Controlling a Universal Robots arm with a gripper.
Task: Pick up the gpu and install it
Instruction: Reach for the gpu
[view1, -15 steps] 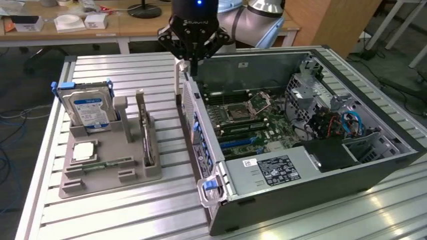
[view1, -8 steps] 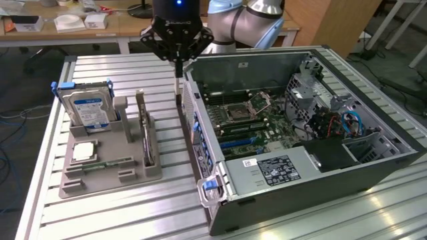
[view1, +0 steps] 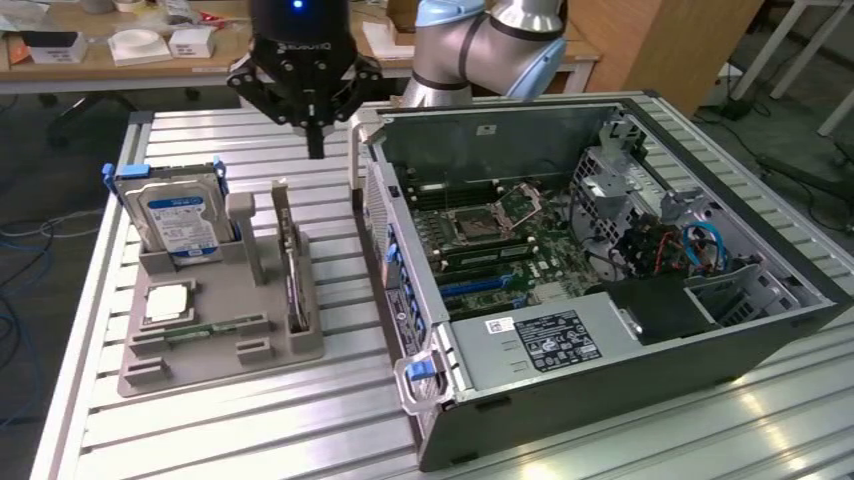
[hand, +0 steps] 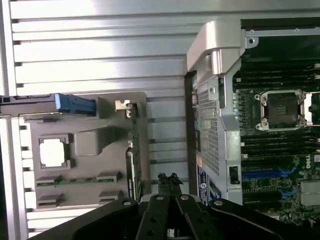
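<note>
standing upright: one gpu (view1: 291, 265), one drive (view1: 174, 222)

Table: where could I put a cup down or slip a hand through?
Bare table lies along the near edge, in front of the grey holder and the computer case, and at the far end under the gripper. The strip between holder and case is narrow. The case's inside is crowded.

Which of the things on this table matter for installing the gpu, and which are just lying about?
Job: gpu upright in the grey holder; shut pincer, empty, above the table; open computer case.
Lying about: hard drive; processor chip; memory stick.
</note>
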